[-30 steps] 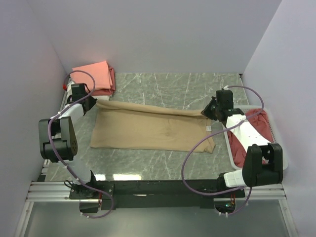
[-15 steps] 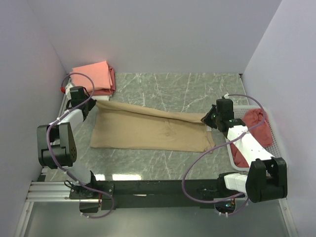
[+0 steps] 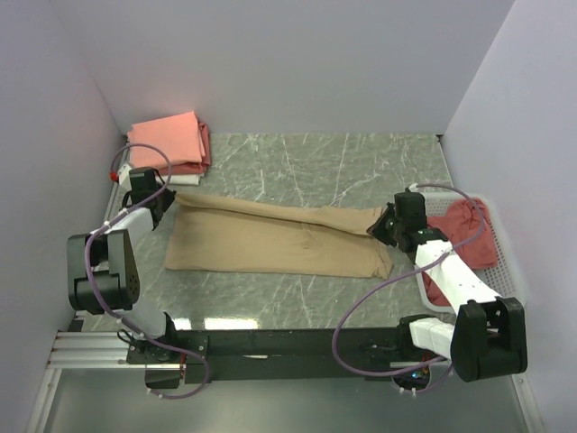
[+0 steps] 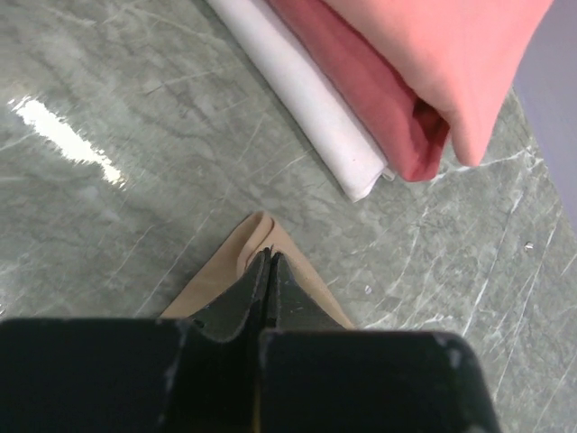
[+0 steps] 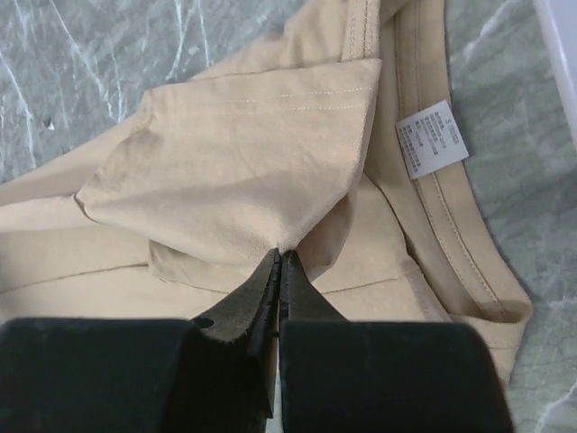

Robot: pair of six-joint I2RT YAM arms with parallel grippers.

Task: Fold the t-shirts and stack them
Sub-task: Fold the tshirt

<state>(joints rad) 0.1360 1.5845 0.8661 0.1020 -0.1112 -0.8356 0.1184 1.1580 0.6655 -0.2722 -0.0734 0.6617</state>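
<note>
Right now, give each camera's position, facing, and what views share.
Top external: above and behind, facing down on table; left arm and right arm show.
Left wrist: wrist-mounted, faces down past left gripper, shut on tan t-shirt, toward folded stack.
Right wrist: wrist-mounted, faces down past right gripper, shut on tan t-shirt.
Shared: tan t-shirt, all three.

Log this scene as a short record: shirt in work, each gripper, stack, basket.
shirt in work: tan cotton t-shirt, spread on the marble table
left gripper: shut, pinching its far-left corner
right gripper: shut, pinching a folded flap beside the neck label
stack: salmon-pink, red and white folded shirts, far-left corner
basket: white slatted plastic basket, holding a dusty red shirt
</note>
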